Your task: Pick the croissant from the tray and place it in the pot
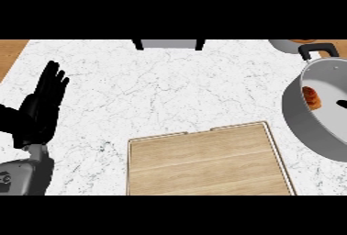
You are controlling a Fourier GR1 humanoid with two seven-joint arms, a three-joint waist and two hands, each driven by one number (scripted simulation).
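A grey metal pot (318,112) sits at the right side of a white marbled surface (176,92), partly cut off by the view's right edge. Inside it, against the pot's left wall, lies the croissant (311,97), brown and orange. A dark shape inside the pot's right part is too cut off to identify. The pot's black handle (318,49) sticks up at its top.

Left of the pot and nearer the viewer lies a wooden tray (207,160) with a pale raised rim; nothing rests on it.

Far left of the pot, the left hand (42,108) stands open, fingers straight and pointing up, holding nothing, above its grey forearm (27,176).

Up-left of the pot, at the far edge, a grey object with black legs (169,44) is cut off. Just above the handle, a round grey item (293,44) is barely visible.
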